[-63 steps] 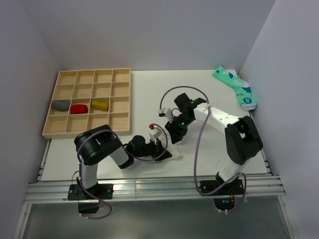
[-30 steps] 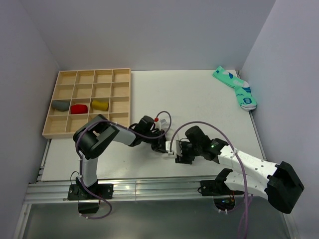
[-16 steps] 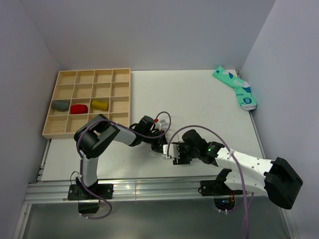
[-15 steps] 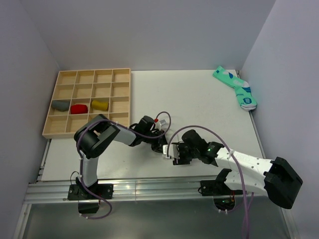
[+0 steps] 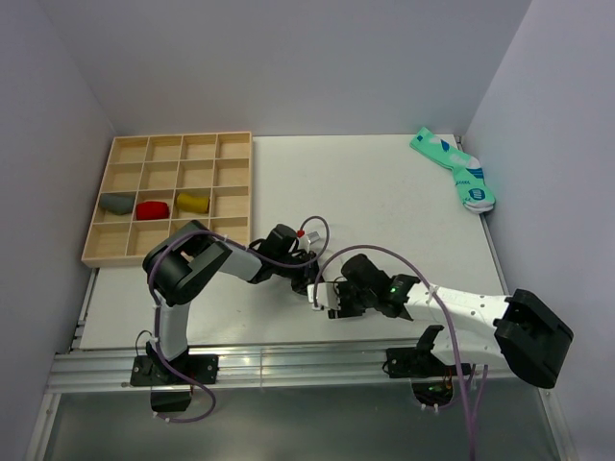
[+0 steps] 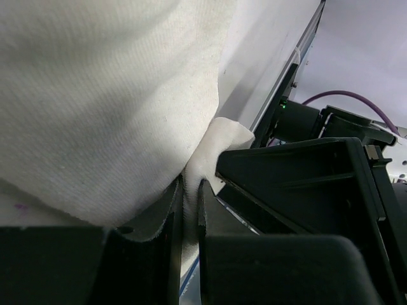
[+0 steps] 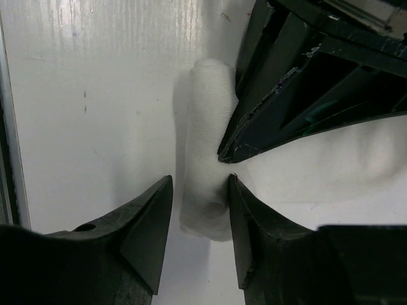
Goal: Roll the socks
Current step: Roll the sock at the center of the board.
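The white sock [image 6: 108, 95] fills the left wrist view, and my left gripper [image 6: 191, 184] is shut on a thin fold of it. In the right wrist view the sock's rolled end [image 7: 206, 127] lies on the table between the fingers of my right gripper [image 7: 200, 181], which is open. Its right finger touches the roll and its left finger stands apart. The left gripper's black fingers [image 7: 280, 101] press in from the upper right. From above, both grippers [image 5: 309, 280] [image 5: 327, 300] meet at the table's near middle and hide most of the sock. The mustard-yellow sock [image 5: 193, 203] lies bundled in a tray cell.
A wooden tray [image 5: 231, 144] of compartments stands at the back left, with a grey bundle [image 5: 118, 203] and a red bundle [image 5: 153, 209] beside the yellow one. Teal patterned socks [image 5: 456, 170] lie at the far right corner. The table's metal rail [image 5: 288, 360] runs along the near edge.
My right arm has moved lower and towards the near edge beside the left gripper, and its jaws have stayed open around the sock's rolled end. The left gripper has kept its hold.
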Controlling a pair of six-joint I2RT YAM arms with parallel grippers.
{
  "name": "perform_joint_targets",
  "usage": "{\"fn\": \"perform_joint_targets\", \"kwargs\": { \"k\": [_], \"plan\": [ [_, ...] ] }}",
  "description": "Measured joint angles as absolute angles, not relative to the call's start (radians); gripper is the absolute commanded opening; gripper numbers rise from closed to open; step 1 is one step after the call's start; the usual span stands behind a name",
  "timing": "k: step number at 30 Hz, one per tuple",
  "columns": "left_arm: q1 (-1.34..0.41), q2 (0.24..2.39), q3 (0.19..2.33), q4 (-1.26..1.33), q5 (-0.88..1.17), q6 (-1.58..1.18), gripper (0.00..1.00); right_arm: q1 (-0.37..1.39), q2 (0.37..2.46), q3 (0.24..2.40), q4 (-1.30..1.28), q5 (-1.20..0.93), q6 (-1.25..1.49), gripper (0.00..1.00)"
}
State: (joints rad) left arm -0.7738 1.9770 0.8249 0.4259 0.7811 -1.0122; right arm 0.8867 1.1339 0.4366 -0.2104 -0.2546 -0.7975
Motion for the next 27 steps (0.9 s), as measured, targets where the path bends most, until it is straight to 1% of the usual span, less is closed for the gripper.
{"fn": "perform_joint_targets", "kwargs": {
  "k": [1,2,7,9,11,17,21,23,24,27],
  "plan": [
    [-0.774,1.977,0.825,0.426,0.781,-1.012,0.00,0.888,1.137,0.437,-0.204,-0.252,-0.795,0.45],
    [-0.774,1.977,0.825,0.427,0.782,-1.012,0.01,0.888,1.139,0.437,-0.199,-0.250,-0.791,0.42],
    [-0.773,1.977,0.814,0.448,0.788,-1.014,0.08,0.888,1.158,0.442,-0.176,-0.234,-0.767,0.32],
    [-0.772,1.977,0.800,0.476,0.788,-1.018,0.09,0.888,1.168,0.447,-0.174,-0.233,-0.756,0.23],
    [-0.771,1.977,0.789,0.501,0.788,-1.019,0.11,0.888,1.177,0.457,-0.180,-0.234,-0.748,0.22],
    [-0.770,1.954,0.762,0.519,0.754,-1.012,0.21,0.888,1.243,0.533,-0.262,-0.254,-0.749,0.15],
    [-0.777,1.896,0.705,0.535,0.674,-1.007,0.28,0.888,1.272,0.572,-0.303,-0.286,-0.750,0.14],
    [-0.781,1.873,0.686,0.544,0.633,-1.007,0.30,0.888,1.282,0.585,-0.318,-0.302,-0.750,0.13],
    [-0.781,1.864,0.677,0.554,0.613,-1.007,0.33,0.888,1.288,0.590,-0.324,-0.308,-0.749,0.12],
    [-0.780,1.831,0.645,0.585,0.537,-1.007,0.36,0.886,1.312,0.612,-0.348,-0.337,-0.749,0.11]
  ]
}}
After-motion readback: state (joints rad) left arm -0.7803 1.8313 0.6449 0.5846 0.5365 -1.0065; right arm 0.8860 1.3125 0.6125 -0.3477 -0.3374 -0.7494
